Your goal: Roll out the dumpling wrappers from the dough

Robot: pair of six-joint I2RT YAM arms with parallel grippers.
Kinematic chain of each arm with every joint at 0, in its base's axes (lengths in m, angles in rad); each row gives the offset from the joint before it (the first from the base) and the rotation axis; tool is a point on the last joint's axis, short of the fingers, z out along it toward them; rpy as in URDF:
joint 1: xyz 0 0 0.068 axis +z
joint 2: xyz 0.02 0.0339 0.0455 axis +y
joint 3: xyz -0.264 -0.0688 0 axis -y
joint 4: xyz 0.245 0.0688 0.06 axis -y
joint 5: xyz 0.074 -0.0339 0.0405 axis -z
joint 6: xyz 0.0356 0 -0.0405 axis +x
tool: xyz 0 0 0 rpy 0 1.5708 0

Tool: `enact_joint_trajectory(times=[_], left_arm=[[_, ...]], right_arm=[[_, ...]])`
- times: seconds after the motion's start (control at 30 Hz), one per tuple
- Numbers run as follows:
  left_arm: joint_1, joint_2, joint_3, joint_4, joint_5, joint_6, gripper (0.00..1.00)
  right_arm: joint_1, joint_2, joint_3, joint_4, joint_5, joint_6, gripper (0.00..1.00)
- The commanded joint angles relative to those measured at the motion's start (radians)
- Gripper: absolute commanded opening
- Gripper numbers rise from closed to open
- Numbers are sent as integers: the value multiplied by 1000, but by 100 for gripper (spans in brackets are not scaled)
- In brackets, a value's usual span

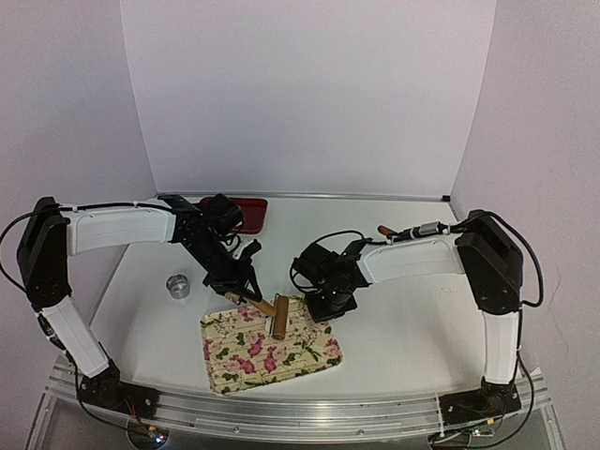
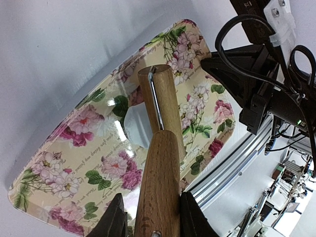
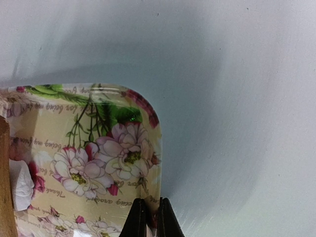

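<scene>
Left claw (image 2: 155, 219) is partly open and grips the handle (image 2: 159, 182) of a small wooden rolling pin (image 1: 278, 317), with one finger on each side. The roller (image 2: 161, 106) lies on a flowered board (image 2: 74, 163). It sits on a flat white bit of dough (image 2: 134, 129), which pokes out at the roller's 9 o'clock side in the left wrist view. Right claw (image 3: 149, 219) is shut tight and pinches the board's edge, at about 2 o'clock from the board's middle in the top view. A shiny metal ring cutter (image 1: 178, 285) stands on the white worktop (image 1: 403, 319) at 10 o'clock from the board, apart from it. A dark red tray (image 1: 246, 214) sits far back at 12 o'clock.
</scene>
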Motion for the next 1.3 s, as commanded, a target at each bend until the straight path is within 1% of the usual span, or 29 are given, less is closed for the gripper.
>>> enact_joint_trajectory(times=[0.0,0.4,0.93,1.27], left_arm=[[8,14,-55,-142,-125,16,0],[23,5,-77,-161,-142,37,0],[23,82,-80,-138,-133,50,0],[23,125,-112,-105,-124,59,0]], right_arm=[[8,17,32,-59,91,-40,0],[8,25,39,-61,95,-42,0],[8,25,40,-62,97,-41,0],[8,25,36,-62,104,-37,0]])
